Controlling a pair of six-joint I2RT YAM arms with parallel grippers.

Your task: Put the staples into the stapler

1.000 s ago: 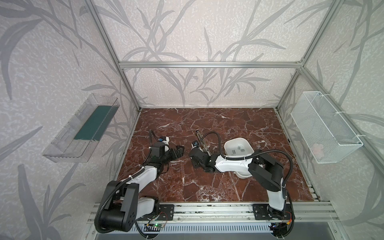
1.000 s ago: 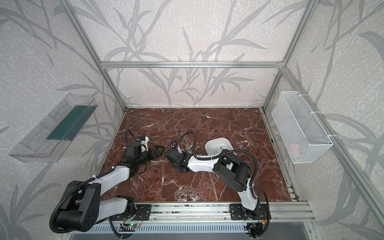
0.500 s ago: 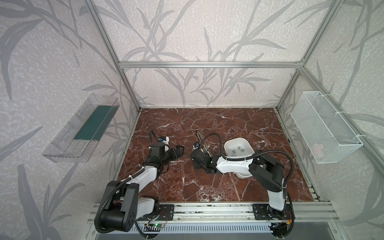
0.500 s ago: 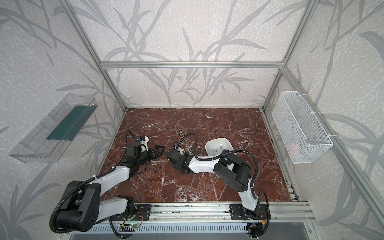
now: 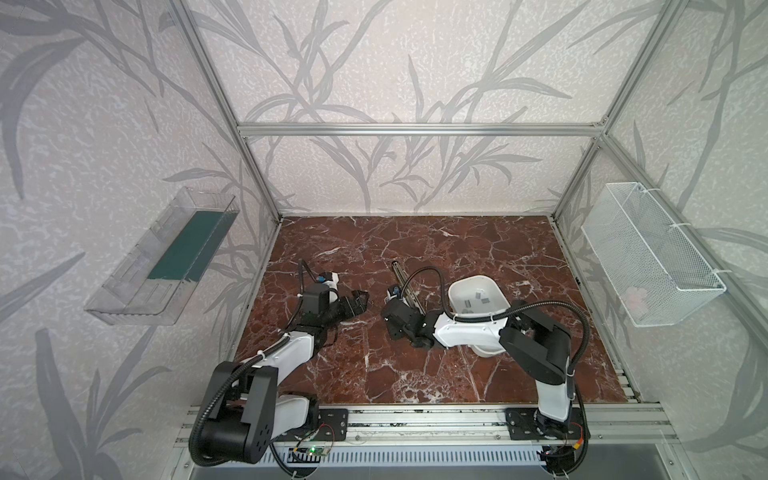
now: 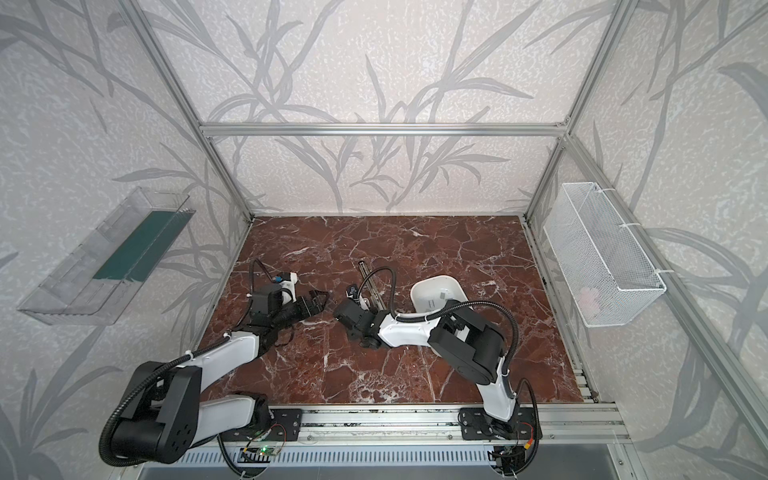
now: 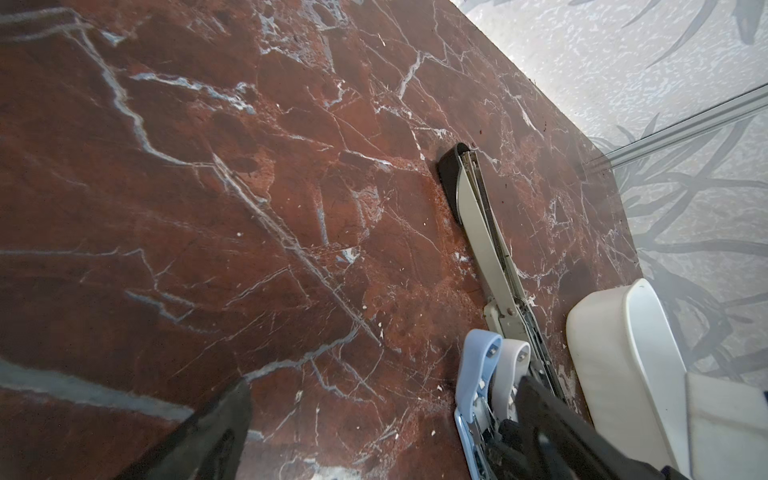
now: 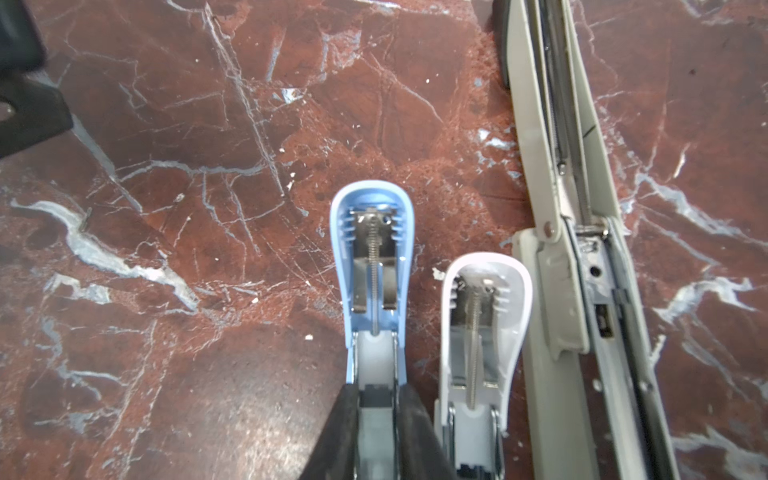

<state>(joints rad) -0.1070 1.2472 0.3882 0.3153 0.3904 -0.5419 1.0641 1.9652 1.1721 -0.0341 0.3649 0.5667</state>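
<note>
table point(image 8: 187, 124) glossy red-brown marble look | blue stapler point(image 8: 374, 266) smooth plastic shell, shiny metal spring | white stapler point(image 8: 484, 316) likewise | long stapler point(image 7: 471, 208) matt grey metal | tub point(image 7: 598, 353) smooth white plastic | basket point(image 5: 665, 266) white wire mesh | tray point(image 5: 137, 286) clear plastic | staples point(image 5: 483, 296) grey metal

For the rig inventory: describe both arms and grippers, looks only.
The left arm and right arm have white shells and black joints. A black ribbed cable loops along each. The left gripper and right gripper have black fingers.
</note>
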